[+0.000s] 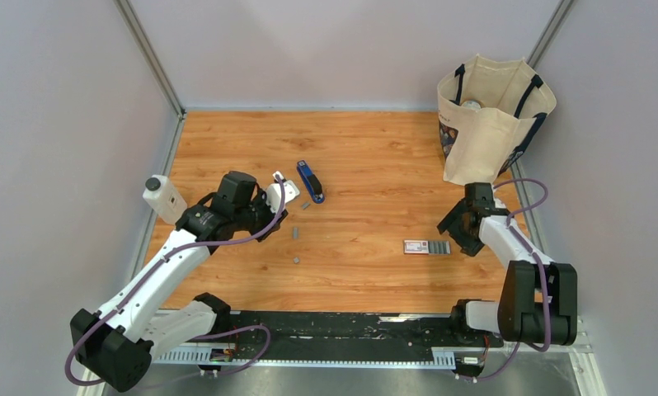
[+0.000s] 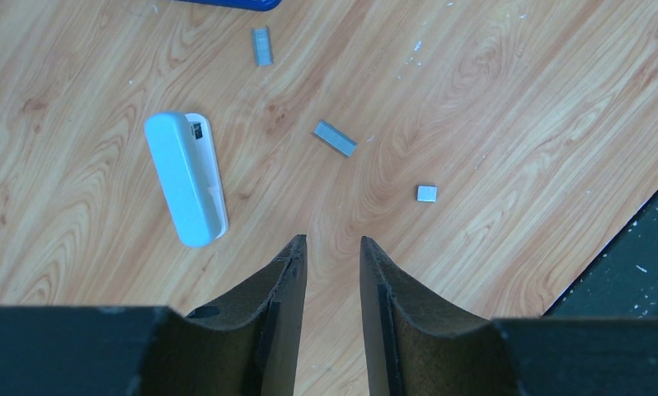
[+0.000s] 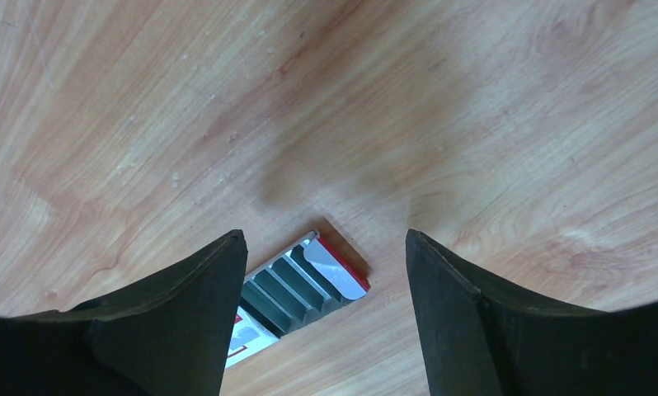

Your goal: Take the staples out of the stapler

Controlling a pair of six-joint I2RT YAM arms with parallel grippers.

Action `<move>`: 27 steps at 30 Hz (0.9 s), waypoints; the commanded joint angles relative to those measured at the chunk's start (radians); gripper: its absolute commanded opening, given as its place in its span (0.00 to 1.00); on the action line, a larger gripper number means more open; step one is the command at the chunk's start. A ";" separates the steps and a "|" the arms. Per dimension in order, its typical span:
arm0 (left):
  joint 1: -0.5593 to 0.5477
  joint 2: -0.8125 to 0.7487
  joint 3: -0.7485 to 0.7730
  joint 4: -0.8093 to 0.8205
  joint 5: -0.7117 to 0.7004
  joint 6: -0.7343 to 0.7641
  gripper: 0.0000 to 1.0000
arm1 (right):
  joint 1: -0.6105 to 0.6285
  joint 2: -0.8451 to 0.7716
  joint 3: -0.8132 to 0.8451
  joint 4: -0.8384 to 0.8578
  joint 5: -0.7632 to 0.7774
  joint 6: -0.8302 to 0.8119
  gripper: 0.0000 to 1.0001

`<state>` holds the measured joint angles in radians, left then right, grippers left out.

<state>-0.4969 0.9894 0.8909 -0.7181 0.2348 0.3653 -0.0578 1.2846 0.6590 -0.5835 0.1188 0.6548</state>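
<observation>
The blue stapler (image 1: 310, 181) lies on the wooden table just past centre; only its edge shows at the top of the left wrist view (image 2: 227, 3). Three silver staple pieces lie loose near it: a strip (image 2: 261, 45), a second strip (image 2: 336, 138) and a small bit (image 2: 426, 194), also seen from above (image 1: 296, 234). My left gripper (image 2: 330, 241) hangs above bare wood just short of them, jaws a little apart and empty. My right gripper (image 3: 326, 247) is wide open and empty at the right.
A light-blue and white stapler (image 2: 185, 177) lies left of my left fingers. A red-and-white box with a grey tray (image 1: 427, 247) lies under my right gripper (image 1: 459, 231). A canvas bag (image 1: 491, 115) stands back right, and a white bottle (image 1: 162, 198) at the left edge.
</observation>
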 commanded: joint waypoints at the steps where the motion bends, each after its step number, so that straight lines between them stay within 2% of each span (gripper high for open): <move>1: 0.001 0.003 0.031 -0.001 0.026 0.006 0.39 | -0.013 -0.001 -0.006 0.066 -0.053 -0.015 0.73; 8: 0.001 0.008 0.040 0.000 0.026 0.009 0.39 | -0.010 0.018 -0.062 0.123 -0.143 0.025 0.69; 17: 0.001 0.031 0.069 0.003 0.032 -0.002 0.39 | 0.010 0.001 -0.116 0.137 -0.188 0.039 0.64; 22: 0.003 0.025 0.069 0.003 0.037 -0.005 0.39 | 0.055 -0.045 -0.144 0.123 -0.202 0.081 0.64; 27: 0.003 0.022 0.074 -0.001 0.038 -0.006 0.39 | 0.174 -0.090 -0.167 0.116 -0.185 0.144 0.64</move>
<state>-0.4969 1.0203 0.9245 -0.7219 0.2535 0.3641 0.0448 1.2114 0.5388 -0.4175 -0.0399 0.7258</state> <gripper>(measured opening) 0.390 0.637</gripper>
